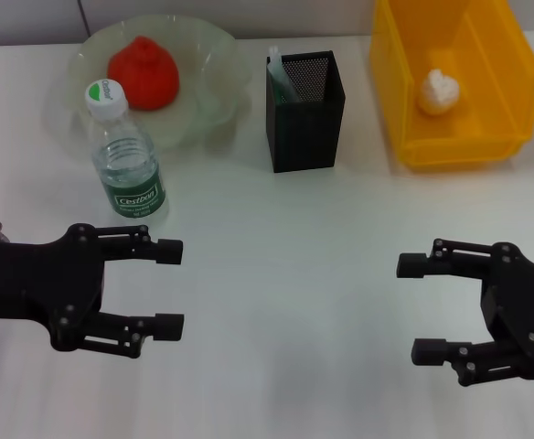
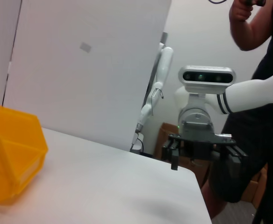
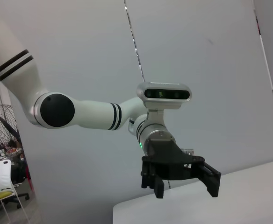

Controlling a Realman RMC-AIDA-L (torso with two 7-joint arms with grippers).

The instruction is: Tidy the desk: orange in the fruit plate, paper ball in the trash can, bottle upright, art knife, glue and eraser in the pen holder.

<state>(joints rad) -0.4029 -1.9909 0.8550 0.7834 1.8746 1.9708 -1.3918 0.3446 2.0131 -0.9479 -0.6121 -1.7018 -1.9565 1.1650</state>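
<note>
The orange (image 1: 144,71) lies in the pale-green fruit plate (image 1: 208,80) at the back left. In front of the plate the bottle (image 1: 126,155) stands upright on the white desk (image 1: 285,274). The black mesh pen holder (image 1: 304,110) stands at the back centre with a pale item (image 1: 278,75) showing inside; the art knife, glue and eraser cannot be told apart. The paper ball (image 1: 439,91) rests in the yellow trash can (image 1: 450,78). My left gripper (image 1: 169,286) is open near the front left. My right gripper (image 1: 420,307) is open at the front right. Both hold nothing.
A person (image 2: 262,93) stands beyond the desk's far edge in the left wrist view, behind my right arm (image 2: 248,93). The yellow trash can (image 2: 10,154) shows there too. The left arm (image 3: 80,112) fills the right wrist view.
</note>
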